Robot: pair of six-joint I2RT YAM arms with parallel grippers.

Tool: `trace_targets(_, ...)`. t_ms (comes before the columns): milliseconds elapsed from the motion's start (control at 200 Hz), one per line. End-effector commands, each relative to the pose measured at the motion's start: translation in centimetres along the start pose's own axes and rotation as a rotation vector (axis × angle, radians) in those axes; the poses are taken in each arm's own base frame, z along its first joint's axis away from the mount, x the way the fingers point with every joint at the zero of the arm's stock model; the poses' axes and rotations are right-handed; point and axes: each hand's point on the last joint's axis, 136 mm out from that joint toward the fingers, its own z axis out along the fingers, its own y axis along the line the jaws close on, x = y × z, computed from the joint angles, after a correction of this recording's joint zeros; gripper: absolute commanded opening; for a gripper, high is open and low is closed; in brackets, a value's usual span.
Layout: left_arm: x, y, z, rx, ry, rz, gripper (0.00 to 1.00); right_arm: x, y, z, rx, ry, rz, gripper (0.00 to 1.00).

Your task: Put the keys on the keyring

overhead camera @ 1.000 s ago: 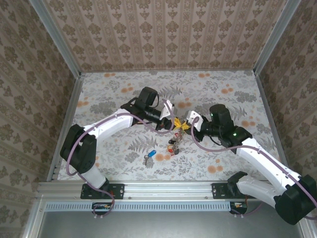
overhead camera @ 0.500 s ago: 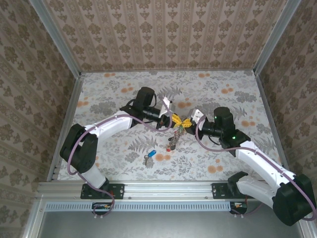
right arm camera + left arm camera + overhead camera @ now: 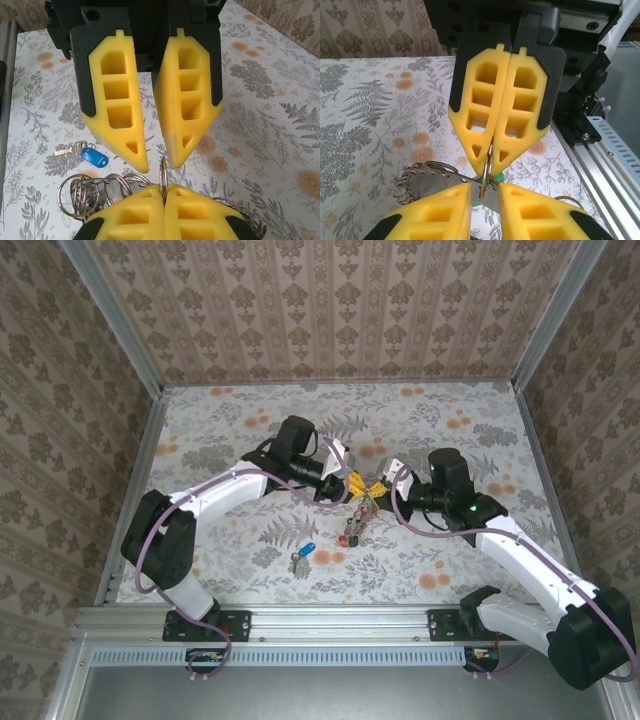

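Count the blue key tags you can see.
1: the blue key tag lies loose on the table, near its front edge, apart from the keyring; that bunch may hide more.

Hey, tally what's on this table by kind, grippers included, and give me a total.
Grippers: 2, the left gripper and the right gripper
Keyrings: 1, the keyring, pinched by the right gripper
Loose keys: 1, the blue key
Total: 4

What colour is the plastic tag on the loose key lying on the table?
The tag is blue, seen best in the right wrist view.
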Motion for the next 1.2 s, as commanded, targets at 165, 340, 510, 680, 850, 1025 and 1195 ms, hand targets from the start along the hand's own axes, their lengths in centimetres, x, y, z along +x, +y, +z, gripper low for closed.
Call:
trace_targets(165, -0.8, -0.6, 0.1, 0.021, 0.026, 0.043, 0.26, -2.2, 0.3, -0.2, -0.026, 0.023, -0.088, 0.00)
trace_targets(340, -0.7, -0.8, 0.4, 0.036, 0.047, 0.046, 0.25, -2.6, 0.5, 0.0, -0.034, 0.037, -0.098, 0.00)
trace_targets(510, -0.5, -0.9, 0.5, 0.035, 0.061, 0.051, 0.15, -3.0, 0.6, 0.0, -0.030, 0.048, -0.105, 0.01)
trace_targets(680, -0.6, -0.8, 0.4, 0.028, 0.061, 0.048, 0.00, -3.1, 0.8, -0.3, -0.024, 0.050, -0.121, 0.04)
trace_targets(850, -2.4, -1.2, -0.3, 0.049, -0.054, 0.052, 0.00, -1.7, 0.1, -0.1, 0.027, 0.017, -0.089, 0.13)
trace_targets(1025, -3.4, -1.5, -0.7, 0.077, -0.122, 0.058, 0.00, -2.0, 0.3, 0.0, 0.000, -0.074, -0.043, 0.15)
trace_targets(1195, -3.7, -1.6, -1.0, 0.094, -0.156, 0.055, 0.00, -1.7, -0.2, -0.2, 0.017, -0.103, -0.020, 0.10)
